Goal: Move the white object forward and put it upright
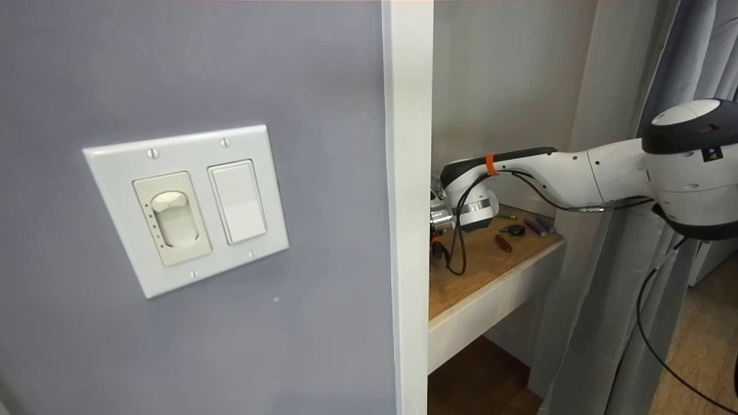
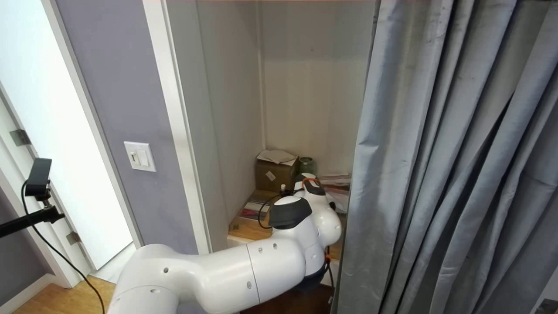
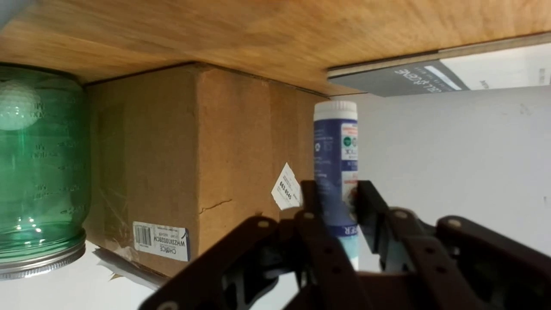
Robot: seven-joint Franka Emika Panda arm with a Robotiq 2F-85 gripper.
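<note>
Tube (image 3: pixel 333 168), white at its ridged end and blue along its label, held upright in the claw (image 3: pixel 336 189) above the wooden surface (image 3: pixel 275 34). The wrist view stands upside down, so the surface runs along its top, and the ridged end points toward the surface without touching it. The claw is closed to the tube's width, a finger on either side, gripping the half away from that end. A brown box (image 3: pixel 163 163) stands beyond, with a green jar (image 3: pixel 43 172) beside it; a book (image 3: pixel 413 77) lies on the opposite side. In both exterior views the arm (image 2: pixel 270 266) reaches into an alcove (image 2: pixel 296 87) and the claw is mostly hidden. The tube looks like a glue stick, so probably light, stiff plastic and not easily broken. Its smooth round body may slip or turn; a steady, moderate squeeze around the label seems right, leaving the ridged end free to land first. That narrow base could topple if released before it sits flat.
</note>
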